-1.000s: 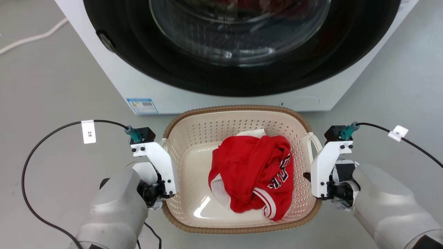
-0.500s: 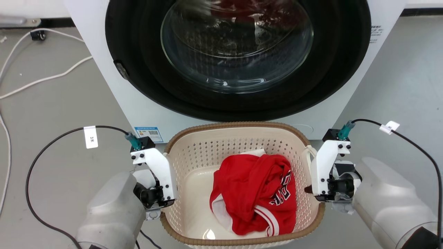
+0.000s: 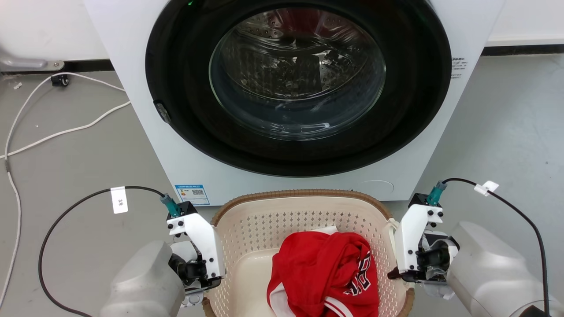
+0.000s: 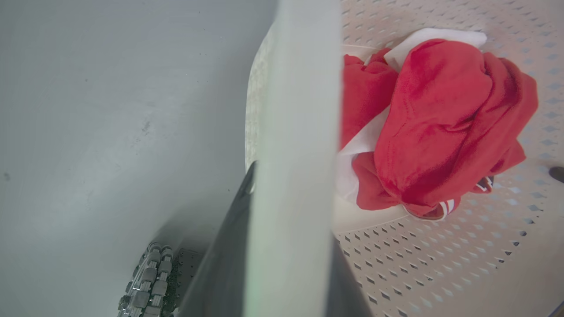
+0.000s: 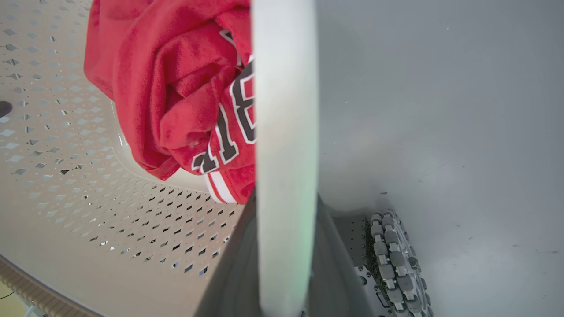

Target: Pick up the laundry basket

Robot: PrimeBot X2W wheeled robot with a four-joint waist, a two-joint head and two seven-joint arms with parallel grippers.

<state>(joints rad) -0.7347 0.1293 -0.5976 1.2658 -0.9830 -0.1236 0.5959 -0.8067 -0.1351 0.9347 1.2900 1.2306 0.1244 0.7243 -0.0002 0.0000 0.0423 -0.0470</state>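
The laundry basket (image 3: 299, 194) is cream with perforated sides and a brown woven-look rim, and it sits low in the head view in front of the washer. A red garment (image 3: 326, 273) with white trim lies inside it. My left gripper (image 3: 210, 276) is at the basket's left side and my right gripper (image 3: 398, 274) is at its right side. In the left wrist view a white loop handle (image 4: 299, 110) runs up between my dark fingers (image 4: 229, 264). The right wrist view shows the other handle (image 5: 284, 110) clamped the same way. Both fingertips are hidden behind the handles.
A white front-loading washer (image 3: 458, 132) with a dark round glass door stands right behind the basket. White cables (image 3: 66, 130) trail over the grey floor at the left. Black cables loop out from both wrists. My base's wheels show beside the basket.
The head camera has moved: the washer door and basket sit lower in the picture, and the back wall has come into view. Both grippers stay at the handles, moving together with the basket.
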